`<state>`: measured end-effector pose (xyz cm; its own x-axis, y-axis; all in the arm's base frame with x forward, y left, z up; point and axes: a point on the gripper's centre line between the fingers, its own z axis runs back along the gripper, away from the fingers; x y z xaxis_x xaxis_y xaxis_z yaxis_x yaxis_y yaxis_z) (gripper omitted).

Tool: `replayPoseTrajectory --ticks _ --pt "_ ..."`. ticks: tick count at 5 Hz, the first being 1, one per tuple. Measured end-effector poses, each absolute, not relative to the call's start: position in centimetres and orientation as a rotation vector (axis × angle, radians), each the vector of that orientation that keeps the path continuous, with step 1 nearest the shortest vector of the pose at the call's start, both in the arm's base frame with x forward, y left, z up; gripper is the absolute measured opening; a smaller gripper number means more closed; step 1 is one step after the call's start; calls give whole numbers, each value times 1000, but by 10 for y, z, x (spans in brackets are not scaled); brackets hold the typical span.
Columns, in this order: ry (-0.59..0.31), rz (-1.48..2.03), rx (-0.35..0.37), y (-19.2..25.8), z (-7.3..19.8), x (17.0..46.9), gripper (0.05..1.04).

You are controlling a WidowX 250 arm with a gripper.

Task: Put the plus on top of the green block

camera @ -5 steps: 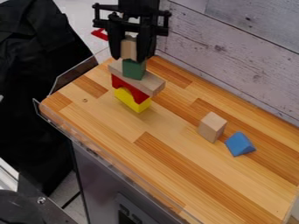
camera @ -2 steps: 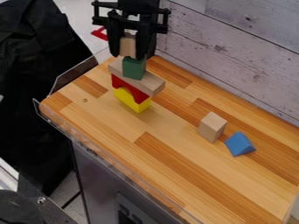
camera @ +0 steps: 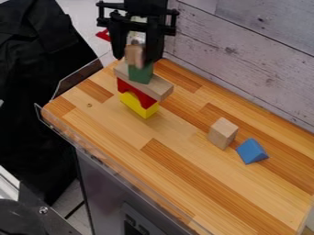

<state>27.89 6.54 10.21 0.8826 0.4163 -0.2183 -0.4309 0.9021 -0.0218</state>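
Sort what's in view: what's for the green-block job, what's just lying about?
Job:
- tool
- wood piece between its fingers; can't tell if it's a plus
- green block
- plank, red arch, yellow block under it

Lying about:
- wood block
- blue wedge
- red item
- black cloth

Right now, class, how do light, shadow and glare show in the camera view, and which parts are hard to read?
Camera view: tabletop evenly lit, with only soft, faint shadows by the blocks; upright wooden block paler on top than on its left side; thin glints along the clear edging; black cloth so dark that its folds barely read.
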Motion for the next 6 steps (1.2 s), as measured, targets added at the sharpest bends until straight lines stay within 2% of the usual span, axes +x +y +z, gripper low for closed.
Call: replayPoseTrajectory --ticks 1,2,4,5,6 --pt "206 457 -75 65 102 280 1006" --pt "202 479 -66 65 105 279 1000" --pt "104 520 3 63 160 265 1000" --pt "96 434 25 40 170 266 1000" --pt "111 353 10 12 164 271 1001"
